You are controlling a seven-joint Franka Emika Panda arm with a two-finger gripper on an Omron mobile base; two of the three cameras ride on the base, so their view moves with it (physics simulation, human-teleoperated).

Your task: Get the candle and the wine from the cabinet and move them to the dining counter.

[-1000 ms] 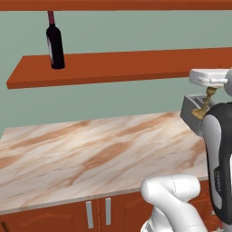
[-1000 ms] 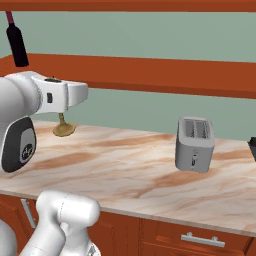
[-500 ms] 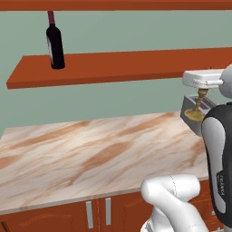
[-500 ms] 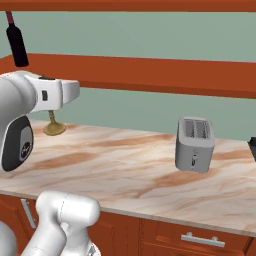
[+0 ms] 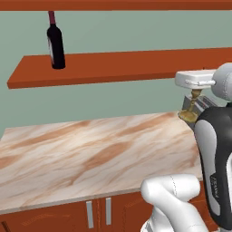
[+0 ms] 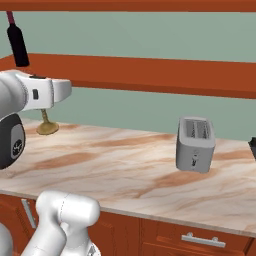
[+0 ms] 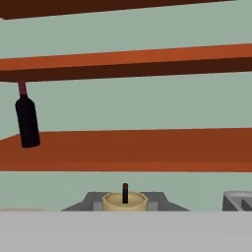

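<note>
The gripper (image 5: 194, 92) holds the small cream candle in its brass-gold holder (image 5: 192, 105) off the reddish-brown wooden shelf (image 5: 118, 67); the dark glass wine bottle (image 5: 55, 41) remains there, neither delivered.

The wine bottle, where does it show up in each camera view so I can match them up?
Left base view: wine upper left, upright on the cabinet shelf.
Right base view: wine far upper left.
Hand view: wine at left.
Shared landmark: the reddish-brown shelf plank it stands on.

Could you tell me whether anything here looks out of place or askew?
Nothing looks spilled or damaged. The candle hangs upright from the shut tool above the counter; the wine stands upright on the cabinet.
</note>
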